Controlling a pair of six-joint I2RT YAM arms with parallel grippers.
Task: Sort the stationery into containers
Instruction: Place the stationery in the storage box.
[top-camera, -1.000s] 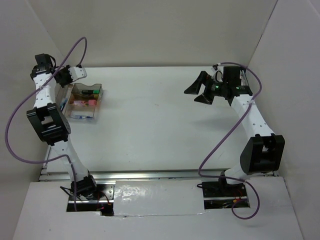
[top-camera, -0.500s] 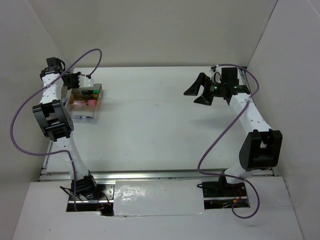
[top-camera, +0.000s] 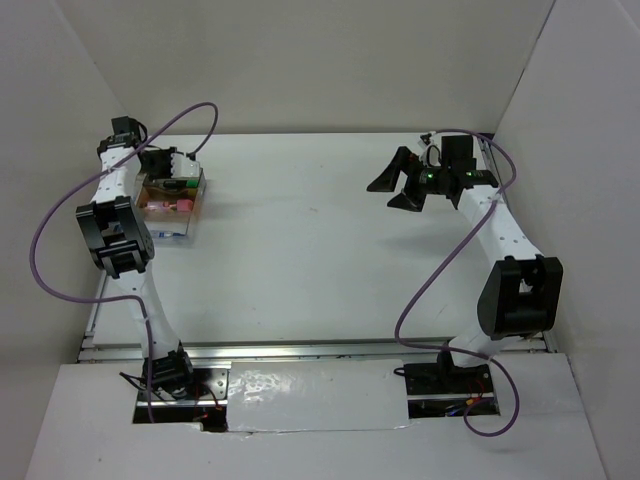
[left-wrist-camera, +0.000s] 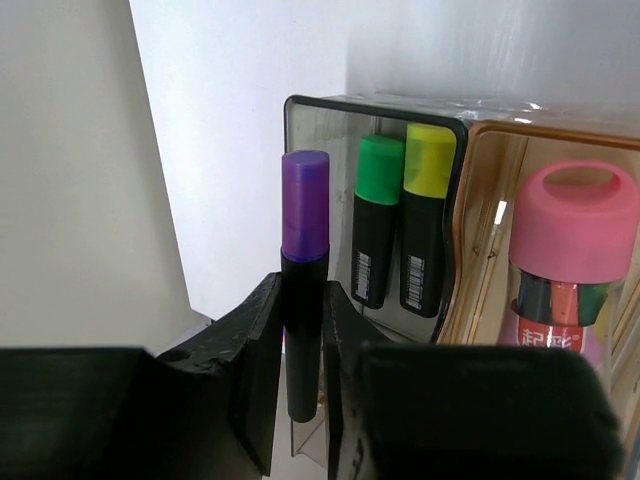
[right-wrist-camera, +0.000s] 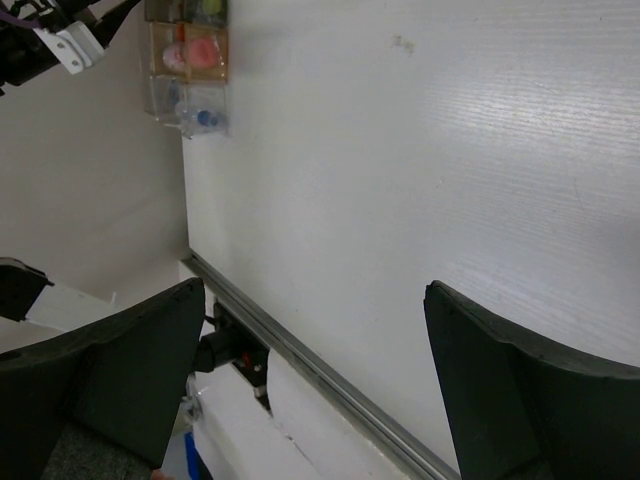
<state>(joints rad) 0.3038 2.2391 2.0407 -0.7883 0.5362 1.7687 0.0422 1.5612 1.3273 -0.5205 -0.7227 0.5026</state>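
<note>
My left gripper (left-wrist-camera: 303, 300) is shut on a black highlighter with a purple end (left-wrist-camera: 305, 215), held upright just left of a clear box (left-wrist-camera: 330, 100). That box holds a green-ended highlighter (left-wrist-camera: 378, 235) and a yellow-ended highlighter (left-wrist-camera: 427, 225). The neighbouring tan-bottomed clear box (left-wrist-camera: 540, 132) holds a pink-capped tube (left-wrist-camera: 572, 245). In the top view the left gripper (top-camera: 162, 166) is over the far end of the row of containers (top-camera: 198, 205) at the table's left. My right gripper (top-camera: 394, 186) is open and empty, above the table's right back part; it shows wide open in its wrist view (right-wrist-camera: 320, 375).
The side wall (left-wrist-camera: 70, 170) stands close left of the held highlighter. In the right wrist view the containers (right-wrist-camera: 188, 55) lie far off, with a blue-capped bottle (right-wrist-camera: 205, 117) in the nearest one. The table's metal front rail (right-wrist-camera: 330, 385) runs below.
My left gripper has moved right and a little nearer, from beside the wall to the far end of the containers, still holding the purple highlighter. The right arm has hardly moved.
</note>
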